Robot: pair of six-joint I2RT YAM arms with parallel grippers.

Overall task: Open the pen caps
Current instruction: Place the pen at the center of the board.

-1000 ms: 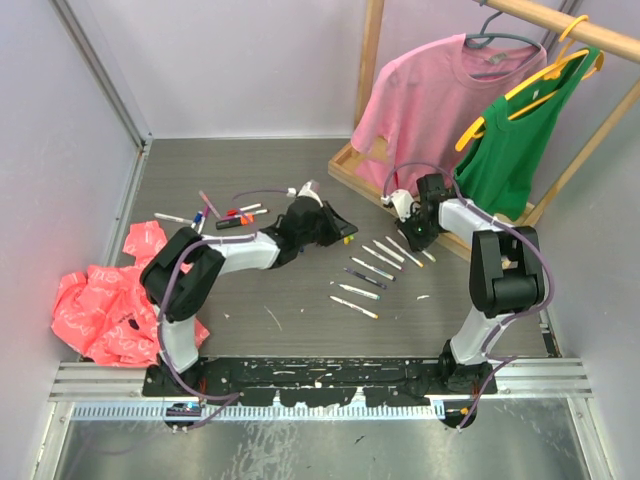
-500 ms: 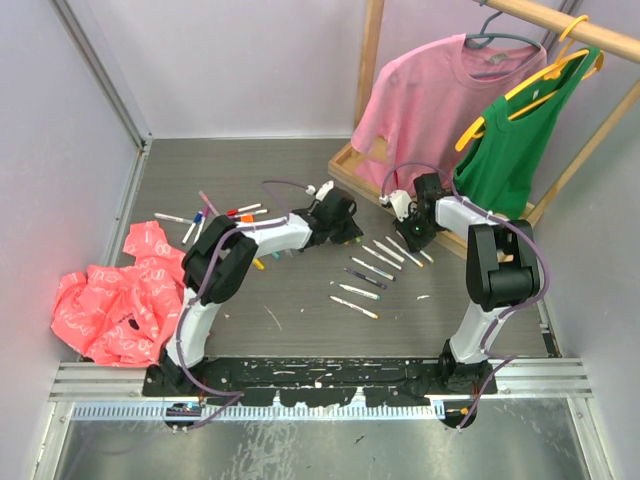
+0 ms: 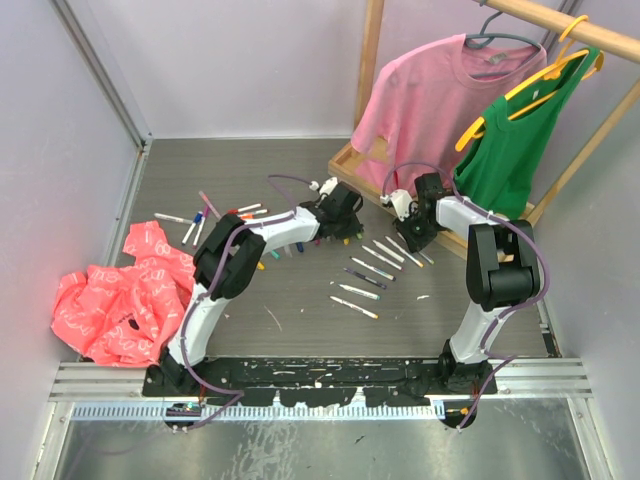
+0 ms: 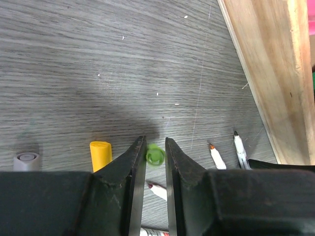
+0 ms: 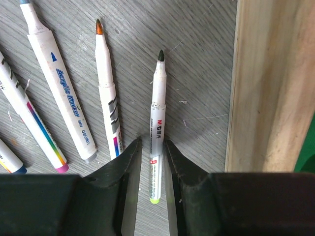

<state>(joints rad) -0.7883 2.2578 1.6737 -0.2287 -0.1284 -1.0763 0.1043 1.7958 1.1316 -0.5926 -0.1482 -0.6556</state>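
Note:
My left gripper (image 3: 345, 222) hovers low over the floor by the wooden rack base. Its jaws stand slightly apart, and a blurred green pen cap (image 4: 155, 155) sits loose between the tips (image 4: 155, 142). A yellow cap (image 4: 100, 153) and a grey cap (image 4: 26, 160) lie to its left. My right gripper (image 3: 412, 235) is down at the floor, its jaws narrowly apart either side of an uncapped black-tipped pen (image 5: 156, 132) with a lime end. A gap shows on the pen's left side (image 5: 153, 147). Several uncapped pens (image 3: 370, 265) lie in a row. Capped pens (image 3: 205, 210) lie at the left.
The wooden rack base (image 3: 350, 165) runs diagonally just behind both grippers and also shows in both wrist views (image 4: 268, 73) (image 5: 263, 83). Pink (image 3: 430, 100) and green (image 3: 515, 140) shirts hang above it. A crumpled pink bag (image 3: 115, 295) lies at the left.
My left arm has turned and come down at about the same spot by the rack base. The right arm has barely moved.

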